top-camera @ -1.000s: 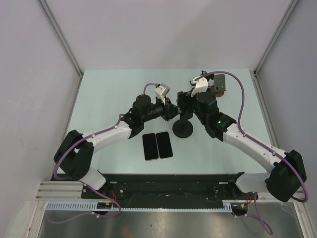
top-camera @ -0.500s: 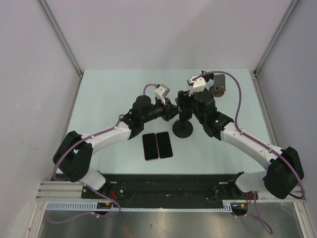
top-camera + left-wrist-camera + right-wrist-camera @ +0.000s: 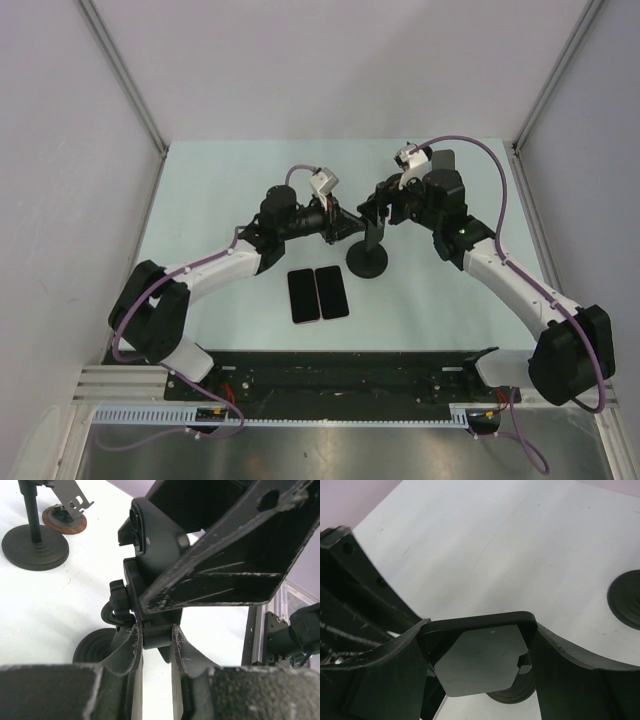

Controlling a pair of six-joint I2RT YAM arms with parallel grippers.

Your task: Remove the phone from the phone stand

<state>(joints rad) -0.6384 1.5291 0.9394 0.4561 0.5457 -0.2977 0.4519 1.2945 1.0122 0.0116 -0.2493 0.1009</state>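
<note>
The black phone stand (image 3: 367, 260) stands mid-table, its round base bare. My left gripper (image 3: 345, 226) reaches it from the left. In the left wrist view my left gripper (image 3: 155, 630) is shut on the stand's neck joint (image 3: 157, 639), above the base (image 3: 95, 647). My right gripper (image 3: 379, 206) is at the stand's head from the right. In the right wrist view my right gripper (image 3: 480, 630) is shut on the sides of the black phone (image 3: 480, 622). A grey cradle plate (image 3: 480, 662) lies against the phone, and the stand base (image 3: 512, 696) shows below it.
Two black phones (image 3: 303, 295) (image 3: 332, 291) lie flat side by side in front of the stand. A second stand (image 3: 444, 160) sits at the back right, partly hidden by my right wrist. The left wrist view shows another black stand (image 3: 35, 547) and a brown-based one (image 3: 64, 521).
My right wrist and forearm have swung right and back while the gripper stayed at the stand's head. My left arm shifted slightly left. The stand base has not moved.
</note>
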